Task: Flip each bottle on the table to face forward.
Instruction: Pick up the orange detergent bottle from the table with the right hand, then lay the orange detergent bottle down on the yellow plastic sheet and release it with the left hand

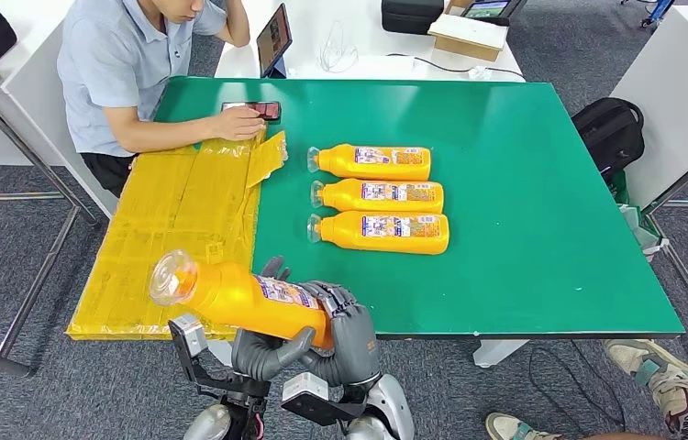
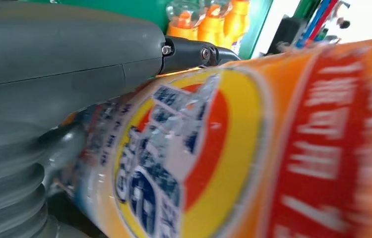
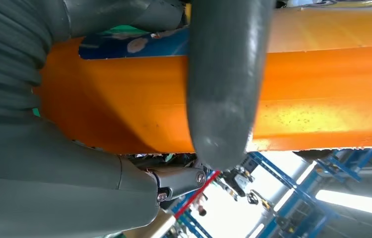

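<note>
An orange bottle (image 1: 239,298) with a clear cap is held in the air over the table's near edge, cap pointing left, label up. My left hand (image 1: 267,353) grips it from below and my right hand (image 1: 351,332) wraps its base end. Up close in the left wrist view, the bottle's label (image 2: 233,148) lies against my left hand (image 2: 50,74). In the right wrist view, the thumb of my left hand (image 3: 223,84) crosses the orange bottle (image 3: 323,89). Three more orange bottles (image 1: 372,162), (image 1: 379,195), (image 1: 382,232) lie side by side on the green table (image 1: 542,229), labels up, caps left.
A yellow plastic sheet (image 1: 175,238) covers the table's left part. A person (image 1: 129,64) sits at the far left corner, one hand on a phone (image 1: 253,111). A black backpack (image 1: 611,128) stands on the floor at the right. Someone's shoes (image 1: 661,376) show at the near right.
</note>
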